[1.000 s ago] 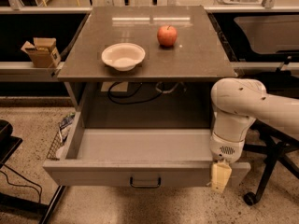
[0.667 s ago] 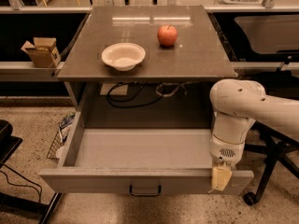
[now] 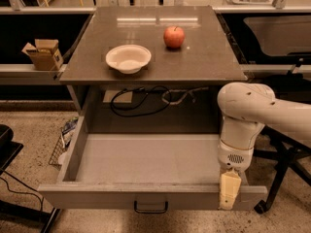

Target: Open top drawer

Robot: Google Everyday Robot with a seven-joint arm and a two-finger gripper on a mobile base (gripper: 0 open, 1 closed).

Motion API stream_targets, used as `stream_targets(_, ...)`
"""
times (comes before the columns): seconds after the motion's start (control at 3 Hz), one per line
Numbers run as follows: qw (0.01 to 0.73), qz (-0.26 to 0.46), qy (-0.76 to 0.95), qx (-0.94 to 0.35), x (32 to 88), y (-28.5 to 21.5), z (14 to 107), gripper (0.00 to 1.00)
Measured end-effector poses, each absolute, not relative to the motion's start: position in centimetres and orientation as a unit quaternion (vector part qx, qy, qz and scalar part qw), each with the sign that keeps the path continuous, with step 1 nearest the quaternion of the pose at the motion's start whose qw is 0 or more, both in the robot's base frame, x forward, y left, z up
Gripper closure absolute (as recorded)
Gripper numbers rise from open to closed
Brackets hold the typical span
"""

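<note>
A: Where are we on the top drawer [image 3: 97, 197]?
B: Looks pulled fully out. Its front sits right under the pincer [image 3: 229, 192], handle [image 3: 150, 208] to the pincer's left. We can't tell the pincer's grip state; possibly hooked on the rim.
A: Next we release and lift clear.

The top drawer [image 3: 146, 165] stands wide open below the tabletop [image 3: 204, 57]; the end effector [image 3: 229, 192] hangs at its front's right end.

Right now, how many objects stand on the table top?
2: a white bowl near the front left and a red apple behind it to the right. Nothing seems hidden. The gripper is at the open top drawer's front right end.
</note>
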State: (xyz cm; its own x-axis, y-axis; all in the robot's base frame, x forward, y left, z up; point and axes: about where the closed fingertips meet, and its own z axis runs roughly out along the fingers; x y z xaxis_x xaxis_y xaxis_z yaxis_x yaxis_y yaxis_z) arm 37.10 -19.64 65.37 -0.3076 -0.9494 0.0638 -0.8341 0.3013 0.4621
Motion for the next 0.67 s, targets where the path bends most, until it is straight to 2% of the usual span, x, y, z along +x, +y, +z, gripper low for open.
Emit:
stream_targets(0.33,0.152,-0.150,-0.793,0.571,37.3,-19.7,67.4,0.16)
stream_targets(0.67,0.090,-0.102,-0.812,0.568,34.5,-21.4,72.9,0.00)
